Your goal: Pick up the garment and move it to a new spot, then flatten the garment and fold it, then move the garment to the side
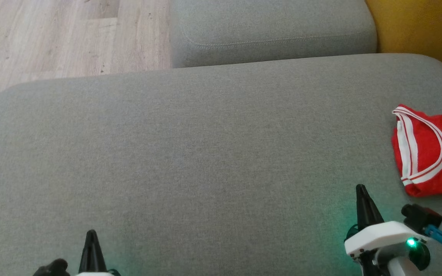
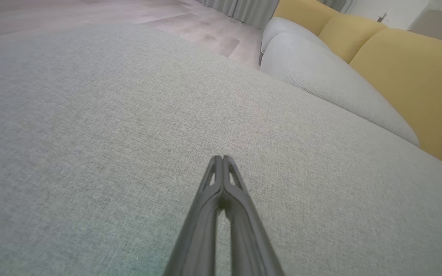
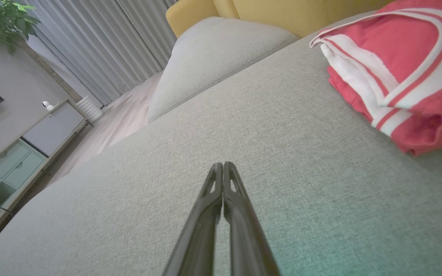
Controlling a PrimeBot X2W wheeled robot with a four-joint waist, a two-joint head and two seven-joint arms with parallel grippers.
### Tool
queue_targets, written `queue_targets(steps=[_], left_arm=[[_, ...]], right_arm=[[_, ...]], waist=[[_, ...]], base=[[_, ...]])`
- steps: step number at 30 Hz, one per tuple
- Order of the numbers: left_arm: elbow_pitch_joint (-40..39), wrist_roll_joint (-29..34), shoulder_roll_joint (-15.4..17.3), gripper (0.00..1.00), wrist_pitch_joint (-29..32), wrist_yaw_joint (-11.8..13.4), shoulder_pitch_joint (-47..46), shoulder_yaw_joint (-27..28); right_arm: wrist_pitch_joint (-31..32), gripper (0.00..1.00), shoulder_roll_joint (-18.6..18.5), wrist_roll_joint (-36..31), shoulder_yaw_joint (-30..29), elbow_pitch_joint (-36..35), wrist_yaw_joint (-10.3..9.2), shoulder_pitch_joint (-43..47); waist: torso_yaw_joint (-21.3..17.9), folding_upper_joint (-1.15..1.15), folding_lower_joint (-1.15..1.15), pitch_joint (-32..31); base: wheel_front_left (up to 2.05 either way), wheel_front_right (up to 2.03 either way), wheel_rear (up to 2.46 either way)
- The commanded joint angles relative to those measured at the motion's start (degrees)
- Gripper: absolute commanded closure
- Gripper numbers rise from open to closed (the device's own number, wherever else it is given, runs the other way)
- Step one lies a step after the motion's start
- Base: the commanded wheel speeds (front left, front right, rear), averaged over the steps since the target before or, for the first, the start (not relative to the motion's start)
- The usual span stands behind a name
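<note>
Red garment point(image 1: 432, 153) with white stripes is lying in a compact heap at the right edge of the grey sofa cushion point(image 1: 205, 145), partly running out of the head view. Right end effector point(image 1: 360, 188) is sitting near it, fingers pressed together, gripping nothing, clear of the cloth. Left end effector point(image 1: 91, 233) is sitting well apart at lower left, fingers likewise together, empty, over bare cushion.
</note>
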Motion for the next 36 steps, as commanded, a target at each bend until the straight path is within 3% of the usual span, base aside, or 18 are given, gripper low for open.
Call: queue_targets(steps=[1, 36], left_arm=[[-2.1, -2.2, 0.1, 1.0, 0.6, -0.5, -2.7, 1.4], [-4.6, -24.0, 0.1, 1.0, 6.5, -3.4, -5.7, 4.4]], right_arm=[[0.8, 1.0, -0.1, 2.3, -0.4, -2.5, 0.04, -2.4], [6.6, 1.0, -0.2, 24.3, -3.7, -8.0, 0.1, -2.1]], waist=[[0.0, 0.0, 0.0, 0.0], [0.3, 0.0, 0.0, 0.5]], base=[[0.0, 0.0, 0.0], [0.0, 0.0, 0.0]])
